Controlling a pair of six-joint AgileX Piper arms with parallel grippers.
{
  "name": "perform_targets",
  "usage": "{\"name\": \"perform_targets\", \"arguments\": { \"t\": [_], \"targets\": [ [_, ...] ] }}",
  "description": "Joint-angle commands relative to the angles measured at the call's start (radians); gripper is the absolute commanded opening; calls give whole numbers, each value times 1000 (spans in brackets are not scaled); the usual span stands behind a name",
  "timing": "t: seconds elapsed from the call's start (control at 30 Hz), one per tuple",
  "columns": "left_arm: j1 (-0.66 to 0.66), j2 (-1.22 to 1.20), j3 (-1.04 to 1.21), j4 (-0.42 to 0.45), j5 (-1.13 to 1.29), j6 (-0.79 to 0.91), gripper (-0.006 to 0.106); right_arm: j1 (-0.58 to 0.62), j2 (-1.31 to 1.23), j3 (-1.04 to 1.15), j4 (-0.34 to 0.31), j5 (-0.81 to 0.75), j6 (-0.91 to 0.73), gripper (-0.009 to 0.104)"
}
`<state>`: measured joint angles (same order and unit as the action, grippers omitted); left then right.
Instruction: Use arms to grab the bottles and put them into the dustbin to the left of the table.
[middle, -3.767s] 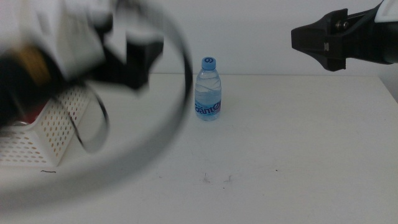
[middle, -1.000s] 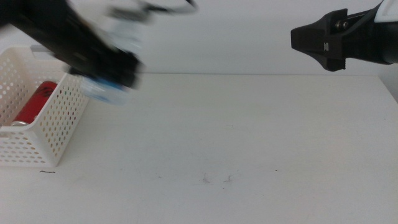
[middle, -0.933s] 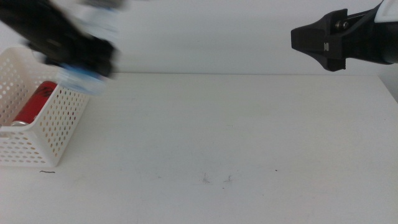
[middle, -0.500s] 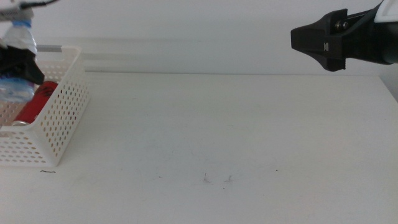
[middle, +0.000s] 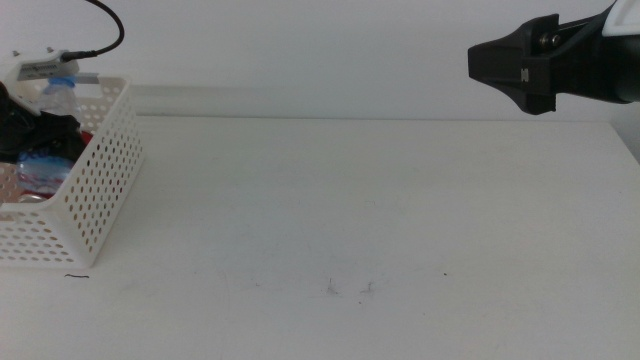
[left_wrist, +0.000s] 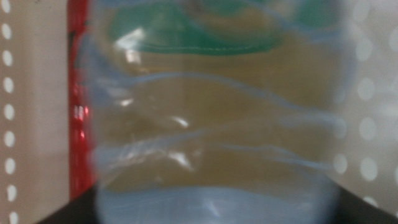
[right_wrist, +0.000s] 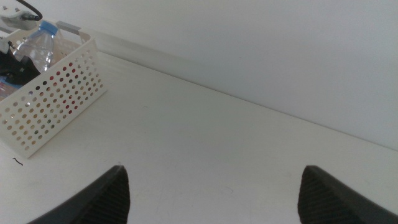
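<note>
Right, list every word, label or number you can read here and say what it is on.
None can be read.
water bottle in the left gripper over the dustbin: blue label too blurred.
red can: no print legible.

The clear water bottle, with its blue label and ribbed transparent body, is tilted inside the white perforated dustbin at the far left of the table, its upper part rising above the rim. Close up, it fills the left wrist view. Beside it lies the red cola can.
</note>
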<state>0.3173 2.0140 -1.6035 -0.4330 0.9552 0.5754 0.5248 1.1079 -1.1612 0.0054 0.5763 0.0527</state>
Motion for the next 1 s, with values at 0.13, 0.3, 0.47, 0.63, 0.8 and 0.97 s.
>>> {"name": "perform_targets", "arguments": {
  "t": [0.13, 0.3, 0.47, 0.63, 0.8, 0.97],
  "targets": [
    [-14, -59, -14, 42, 4, -87, 94, 1, -4, 2, -5, -8, -5, 87],
    [-59, -176, 7, 97, 51, -154, 94, 1, -4, 2, -5, -8, -5, 87],
    [-139, -422, 162, 117, -56, -196, 94, 1, -4, 2, -5, -8, -5, 87],
    [-275, -735, 357, 118, -234, -213, 94, 1, -4, 2, -5, -8, -5, 87],
    [-430, -1024, 530, 129, -413, -210, 94, 1, -4, 2, -5, -8, -5, 87],
    [-473, -1157, 620, 140, -491, -210, 94, 1, -4, 2, -5, -8, -5, 87]
  ]
}}
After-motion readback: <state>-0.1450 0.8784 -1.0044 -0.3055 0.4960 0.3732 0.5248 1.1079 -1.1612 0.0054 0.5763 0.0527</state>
